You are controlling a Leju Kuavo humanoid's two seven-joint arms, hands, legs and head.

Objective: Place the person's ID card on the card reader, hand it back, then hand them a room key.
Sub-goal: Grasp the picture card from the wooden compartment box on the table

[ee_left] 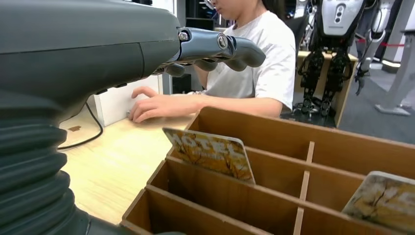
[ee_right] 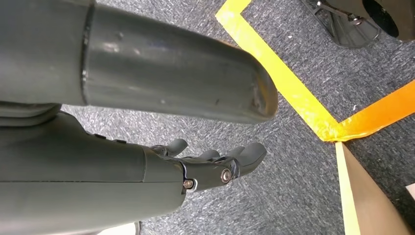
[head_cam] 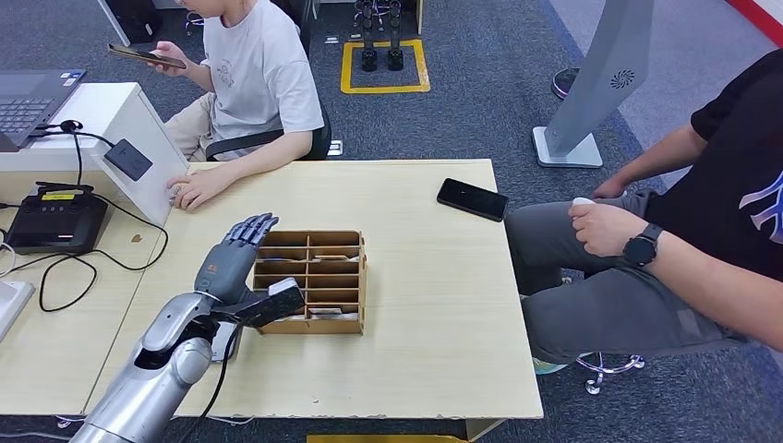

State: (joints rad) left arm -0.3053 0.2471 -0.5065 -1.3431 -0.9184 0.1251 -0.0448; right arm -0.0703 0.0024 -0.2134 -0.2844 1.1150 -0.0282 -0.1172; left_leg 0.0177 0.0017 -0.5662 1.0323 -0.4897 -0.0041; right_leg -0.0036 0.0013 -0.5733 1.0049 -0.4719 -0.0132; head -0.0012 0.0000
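Observation:
My left hand (head_cam: pixel 233 257) hovers over the left end of the wooden key box (head_cam: pixel 314 280), fingers stretched out and apart, holding nothing. In the left wrist view its fingers (ee_left: pixel 215 46) reach above the box (ee_left: pixel 274 142), where a room key card (ee_left: pixel 211 154) printed "HOTEL" stands in a compartment and a second card (ee_left: pixel 384 200) leans at the edge. A small black card reader (head_cam: pixel 127 159) sits on a white sloped stand at the table's far left. The seated person's hand (head_cam: pixel 194 191) rests beside it. My right hand (ee_right: pixel 215 164) hangs over the carpet, fingers loose, empty.
A black terminal (head_cam: pixel 54 221) with cables sits on the left desk, and a laptop (head_cam: pixel 32 97) behind it. A black phone (head_cam: pixel 472 199) lies at the table's far right. A second person (head_cam: pixel 702 221) in black sits right of the table.

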